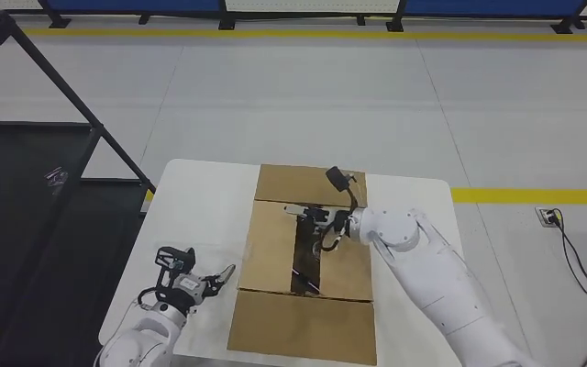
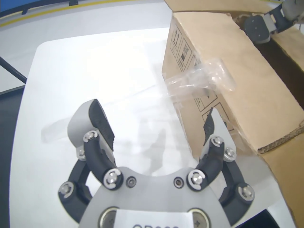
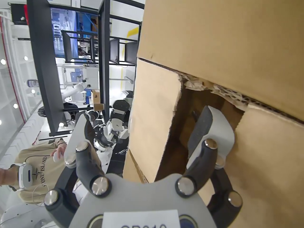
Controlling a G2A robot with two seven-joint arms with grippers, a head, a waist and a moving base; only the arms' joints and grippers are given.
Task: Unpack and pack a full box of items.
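Top view: the cardboard box (image 1: 275, 252) sits on the white table (image 1: 206, 197), its top flaps parted over a dark slot. The right gripper (image 1: 307, 218) is at that slot, fingers (image 3: 211, 129) spread, one inside the opening and one outside a flap (image 3: 154, 110). The left gripper (image 2: 153, 107) is over the table just beside the box's side, fingers open and empty, near a strip of clear tape (image 2: 199, 77).

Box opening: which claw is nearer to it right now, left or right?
Right. The right claw sits at the gap between the top flaps of the box, one finger inside it. The left claw hangs open over the table beside the box's side wall, away from the gap.
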